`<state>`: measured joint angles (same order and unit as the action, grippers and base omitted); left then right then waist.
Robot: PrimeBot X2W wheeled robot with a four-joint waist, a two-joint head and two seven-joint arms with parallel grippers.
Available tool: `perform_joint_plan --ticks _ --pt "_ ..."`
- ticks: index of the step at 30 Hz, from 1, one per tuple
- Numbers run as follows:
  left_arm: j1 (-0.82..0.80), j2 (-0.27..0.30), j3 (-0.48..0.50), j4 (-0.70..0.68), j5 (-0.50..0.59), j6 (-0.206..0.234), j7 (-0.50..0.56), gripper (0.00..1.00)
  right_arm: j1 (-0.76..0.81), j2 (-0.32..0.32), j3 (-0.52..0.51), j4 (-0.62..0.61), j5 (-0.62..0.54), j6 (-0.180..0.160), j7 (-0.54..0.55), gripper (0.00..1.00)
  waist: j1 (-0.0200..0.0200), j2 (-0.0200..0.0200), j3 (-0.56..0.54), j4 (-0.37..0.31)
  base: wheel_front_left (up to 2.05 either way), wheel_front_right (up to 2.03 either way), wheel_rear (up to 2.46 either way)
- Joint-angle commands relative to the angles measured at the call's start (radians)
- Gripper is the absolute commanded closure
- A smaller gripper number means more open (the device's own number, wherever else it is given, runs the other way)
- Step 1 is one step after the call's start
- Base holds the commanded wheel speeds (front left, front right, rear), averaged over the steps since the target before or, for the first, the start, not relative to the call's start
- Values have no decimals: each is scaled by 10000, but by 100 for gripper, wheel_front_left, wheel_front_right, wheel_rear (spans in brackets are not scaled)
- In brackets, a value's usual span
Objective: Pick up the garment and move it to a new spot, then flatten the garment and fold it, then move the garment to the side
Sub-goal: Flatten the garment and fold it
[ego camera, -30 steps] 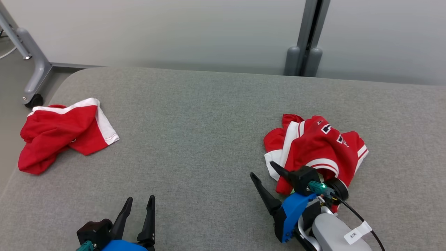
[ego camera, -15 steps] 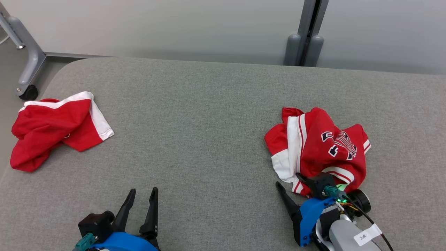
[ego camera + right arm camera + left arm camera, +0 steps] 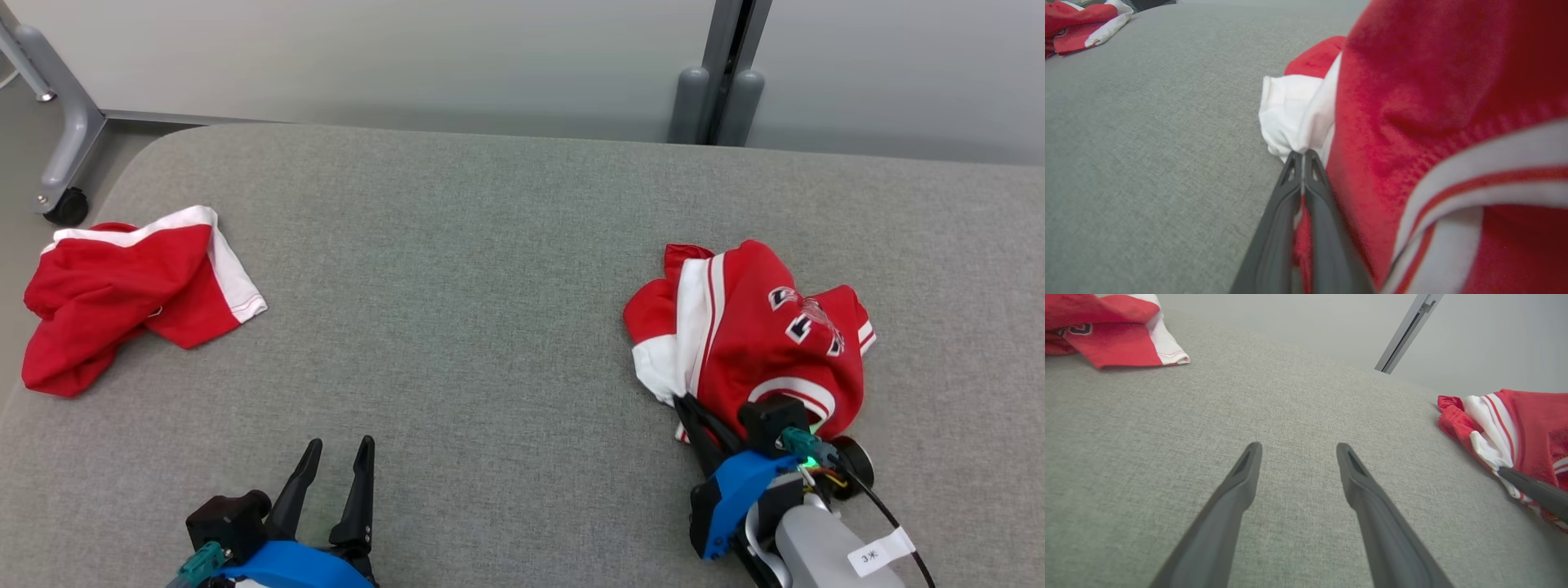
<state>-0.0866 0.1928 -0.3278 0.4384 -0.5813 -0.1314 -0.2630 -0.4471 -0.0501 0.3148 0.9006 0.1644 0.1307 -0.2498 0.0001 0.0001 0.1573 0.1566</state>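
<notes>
Crumpled red-and-white garment [image 3: 759, 335] on the right half of the grey worktop [image 3: 457, 286], with the right end effector [image 3: 680, 399] pinching its near-left hem.
Right wrist view: both fingers are pressed together with a strip of red cloth caught between them and a white fold bunched just past the tips. The garment sits in a heap, white stripes and dark lettering facing up. The left end effector [image 3: 341, 445] is at the near left, fingers spread over bare worktop, well apart from both cloths. A second red-and-white piece [image 3: 122, 286] lies crumpled at the worktop's far-left edge, near a castor leg [image 3: 61, 175]. A grey post [image 3: 718, 82] stands behind the far edge.
</notes>
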Motion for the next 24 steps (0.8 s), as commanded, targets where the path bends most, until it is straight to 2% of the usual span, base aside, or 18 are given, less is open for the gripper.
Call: perform_joint_plan --ticks 1,4,5,9,15,20,24 --pt "-39 71 23 25 -23 14 -26 0 -199 -24 62 -337 90 1 -117 100 -1 -1 -62 15 0 0 0" --pt "57 64 26 79 18 14 -26 0 -361 -26 206 -1476 350 -1 -163 100 -1 -1 -193 26 0 0 0" --pt "57 64 26 79 18 14 -26 0 -361 -26 206 -1476 350 -1 -163 100 -1 -1 -193 26 0 0 0" --pt "171 -11 -19 142 112 14 -26 0 -588 -27 526 -3231 684 0 -162 100 -1 -1 -422 74 0 0 0" --pt "193 -128 -111 251 195 14 -26 0 -2661 -10 1365 -5193 1270 0 -165 100 -1 -1 -688 301 0 0 0" --pt "231 -165 -102 380 199 14 -26 0 -4983 -27 1163 -5976 1382 -1 -160 100 -1 -1 -827 565 0 0 0" --pt "409 -197 53 473 198 14 -26 0 -6040 -155 1158 -5721 1077 0 -158 100 -1 -1 -927 551 0 0 0"
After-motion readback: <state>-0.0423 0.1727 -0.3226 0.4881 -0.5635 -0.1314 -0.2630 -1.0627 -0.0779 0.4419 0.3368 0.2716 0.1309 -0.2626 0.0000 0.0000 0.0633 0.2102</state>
